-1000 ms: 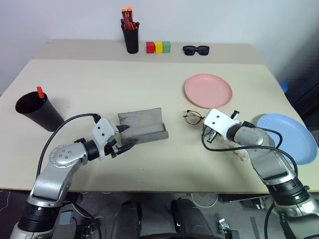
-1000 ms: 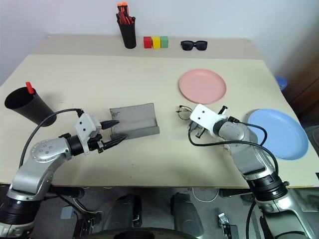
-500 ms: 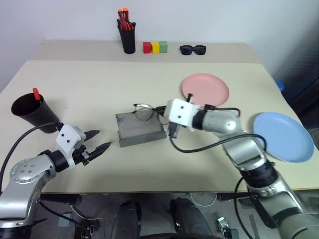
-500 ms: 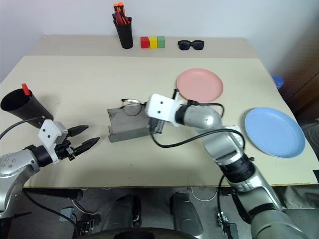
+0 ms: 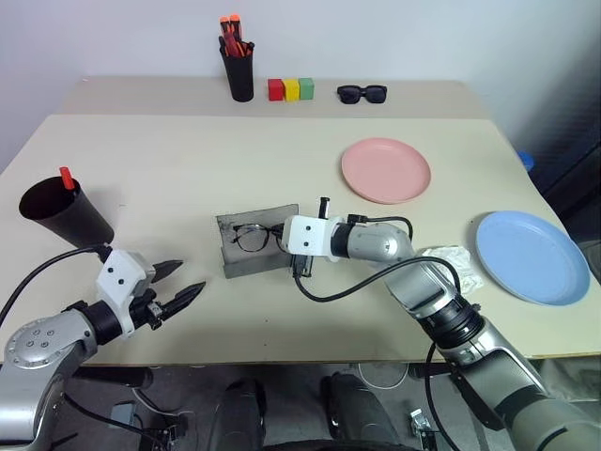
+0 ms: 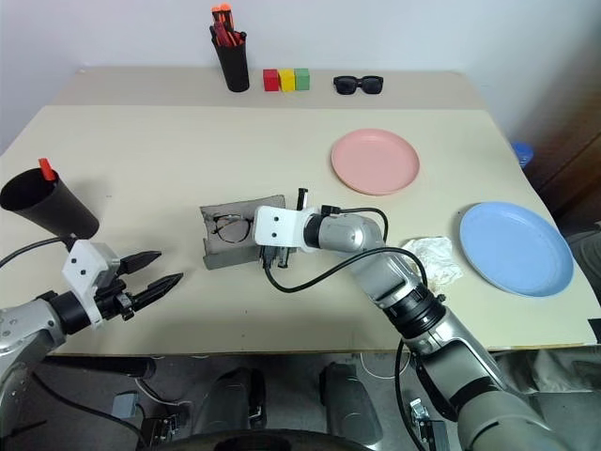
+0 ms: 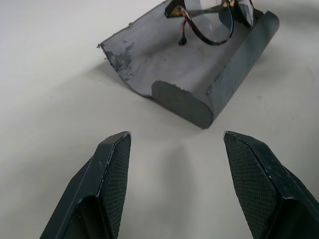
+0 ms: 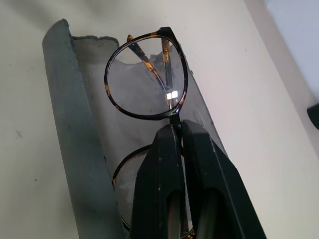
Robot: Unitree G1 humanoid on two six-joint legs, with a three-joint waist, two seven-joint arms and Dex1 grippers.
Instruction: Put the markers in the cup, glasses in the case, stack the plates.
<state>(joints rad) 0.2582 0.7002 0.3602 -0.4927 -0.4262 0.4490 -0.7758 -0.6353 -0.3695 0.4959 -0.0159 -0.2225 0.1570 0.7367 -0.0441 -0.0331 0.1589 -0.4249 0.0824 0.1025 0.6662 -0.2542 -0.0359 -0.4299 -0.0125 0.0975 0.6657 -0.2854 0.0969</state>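
The right gripper [image 8: 175,130] is clamped shut on the bridge of the glasses [image 8: 147,82], which are now held over the open grey case [image 5: 255,242] near the table's middle. A second ago the glasses were being gripped on the bare table [image 5: 169,160] just below the pink plate [image 5: 386,170]; since then they have been carried across to the case, so the glasses step is judged nearly done, with only the lowering, release and lid closing left. The left gripper [image 7: 184,172] is held open and empty, its fingers spread wide; it has been drawn back from the case, which it was touching a second ago, and is now parked near the table's front edge with the case just beyond its fingertips. The black cup [image 5: 58,211] is seen at the far left with a red-tipped marker [image 5: 67,176] standing in it; the white marker cannot be made out. The blue plate [image 5: 531,256] lies well apart from the pink one, so stacking is not yet done. Whether the glasses already rest on the case lining cannot be told, and the lower lens is covered by the right gripper's fingers. A crumpled whitish thing [image 5: 446,262] by the right arm cannot be identified.
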